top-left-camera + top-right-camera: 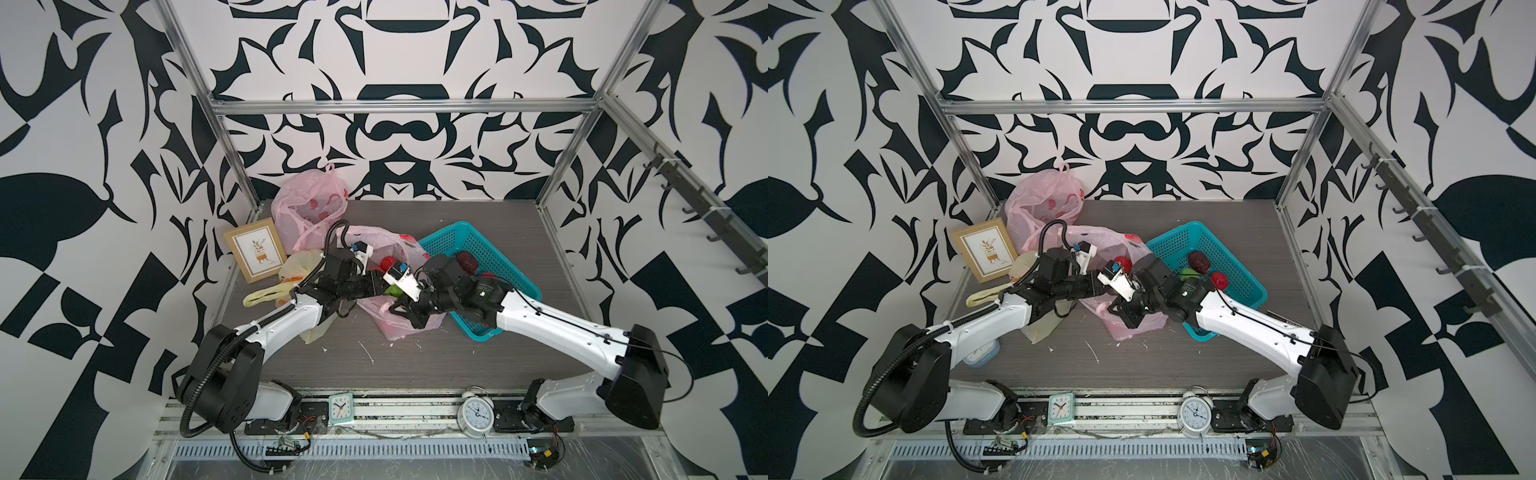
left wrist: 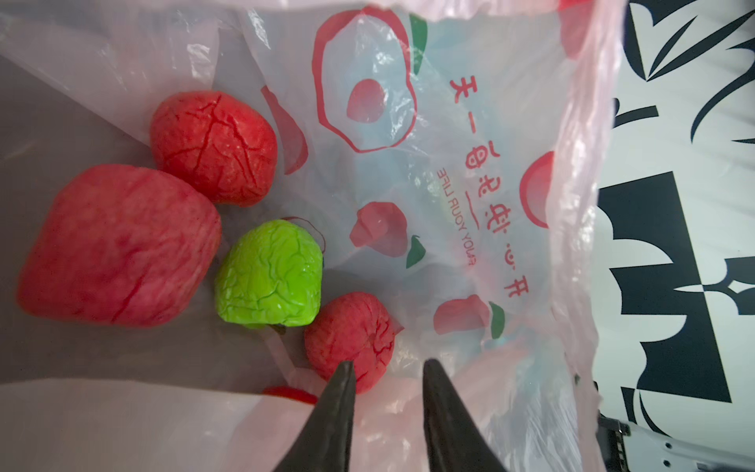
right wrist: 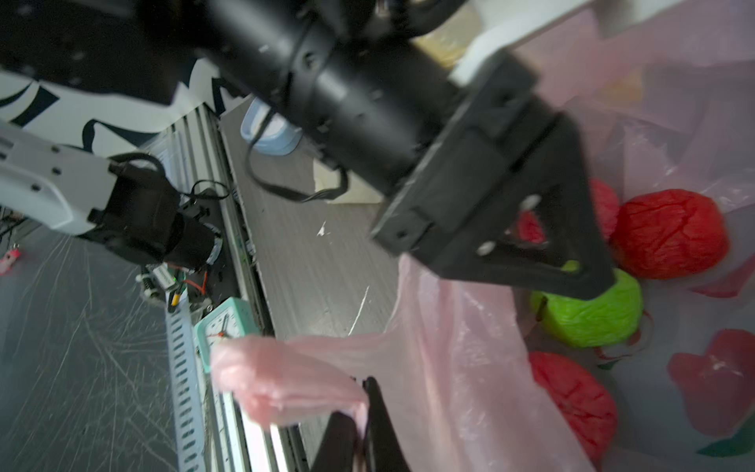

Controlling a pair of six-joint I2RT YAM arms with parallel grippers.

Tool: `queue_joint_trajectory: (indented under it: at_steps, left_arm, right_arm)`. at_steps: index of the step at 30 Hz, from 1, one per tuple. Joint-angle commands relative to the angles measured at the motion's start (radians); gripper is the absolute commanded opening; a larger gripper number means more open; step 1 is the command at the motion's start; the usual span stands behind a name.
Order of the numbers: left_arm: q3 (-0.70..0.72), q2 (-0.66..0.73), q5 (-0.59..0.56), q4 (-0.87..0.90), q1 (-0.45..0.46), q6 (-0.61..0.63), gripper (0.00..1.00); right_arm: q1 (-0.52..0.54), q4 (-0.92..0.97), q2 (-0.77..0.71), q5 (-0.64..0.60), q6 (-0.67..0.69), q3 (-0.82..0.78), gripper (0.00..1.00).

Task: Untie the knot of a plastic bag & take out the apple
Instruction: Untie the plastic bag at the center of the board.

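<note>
Where the grey table fills the floor of the cell, the pink plastic bag lies at its middle with its mouth gaping, between the two arms. To the bag's right and touching it, a teal basket holds a dark red fruit, a green one and a bright red one. A second pink bag slumps against the back wall, with a wooden picture frame propped beside it and a pale yellow bag lying under the left arm.

The left gripper reaches inside the plastic bag's mouth with its jaws apart, closed on nothing. The right gripper sits at the bag's near edge, and its jaws are pinched together on a gathered fold of the pink film.

Inside the bag, on its lower wall, lie four wrinkled fruits. The large red apple touches a second red apple and the green apple. The small red apple rests just beside the green one. It lies right at the left gripper's fingertips, one tip overlapping its edge in the left wrist view.

On the front rail stand a round white alarm clock and a small mint square clock, well apart.
</note>
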State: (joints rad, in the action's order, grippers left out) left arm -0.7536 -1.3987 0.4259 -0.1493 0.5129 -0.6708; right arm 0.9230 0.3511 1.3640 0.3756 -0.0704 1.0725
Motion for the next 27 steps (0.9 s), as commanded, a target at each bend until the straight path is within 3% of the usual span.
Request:
queue_joint_trajectory:
  at_steps: [1,8,14,19,27]
  left_arm:
    - [-0.021,-0.03,-0.023,-0.013,-0.01,0.014,0.32]
    - [-0.02,-0.058,-0.044,-0.039,-0.056,0.025,0.32]
    - [-0.031,-0.094,-0.052,-0.061,-0.11,0.041,0.33]
    - [-0.057,-0.149,-0.066,-0.065,-0.13,0.063,0.33]
    - [-0.047,-0.186,-0.027,-0.091,-0.132,0.044,0.32]
  right_arm:
    - [0.04,0.085,0.026,-0.083,-0.059,-0.072,0.11]
    - [0.074,0.071,0.128,-0.151,-0.227,-0.193,0.11]
    - [0.074,0.159,0.183,-0.206,-0.248,-0.211,0.11]
    - [0.074,0.261,0.208,-0.33,-0.229,-0.184,0.11]
    - [0.073,0.29,0.109,-0.437,-0.146,-0.165,0.42]
